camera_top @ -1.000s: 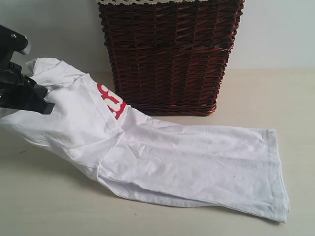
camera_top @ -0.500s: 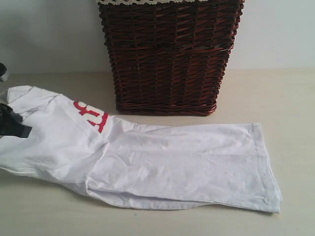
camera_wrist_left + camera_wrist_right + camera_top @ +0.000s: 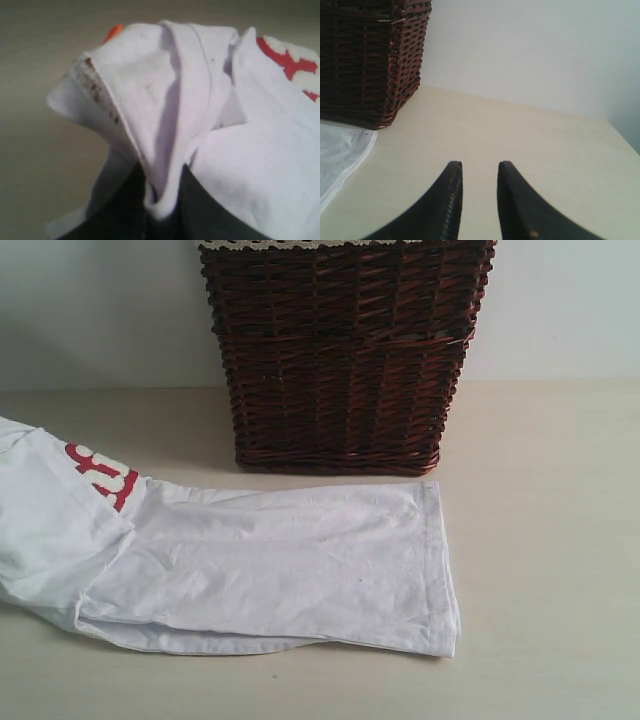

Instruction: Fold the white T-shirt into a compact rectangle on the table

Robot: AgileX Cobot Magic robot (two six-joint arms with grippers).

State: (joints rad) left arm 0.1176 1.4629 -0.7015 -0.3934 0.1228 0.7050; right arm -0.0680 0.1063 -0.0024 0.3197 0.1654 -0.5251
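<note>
The white T-shirt [image 3: 270, 570] lies stretched along the table [image 3: 540, 540] in front of the basket. Its hem points right and its red letters [image 3: 100, 472] sit at the far left edge of the exterior view. Neither gripper appears in that view. In the left wrist view my left gripper [image 3: 162, 200] is shut on a bunched fold of the T-shirt [image 3: 150, 100] near the collar, and the orange neck tag [image 3: 112, 32] peeks out behind. My right gripper [image 3: 479, 167] hovers over bare table [image 3: 520, 135], open with nothing between its fingers, and the shirt's hem [image 3: 340, 150] lies off to one side.
A dark brown wicker basket [image 3: 345, 350] with white lace trim stands at the back centre, just behind the shirt; it also shows in the right wrist view [image 3: 367, 55]. A pale wall rises behind the table.
The shirt has slid steadily left across the table, its hem shifting from the right side toward the middle. The left gripper and arm have passed out of the exterior view.
</note>
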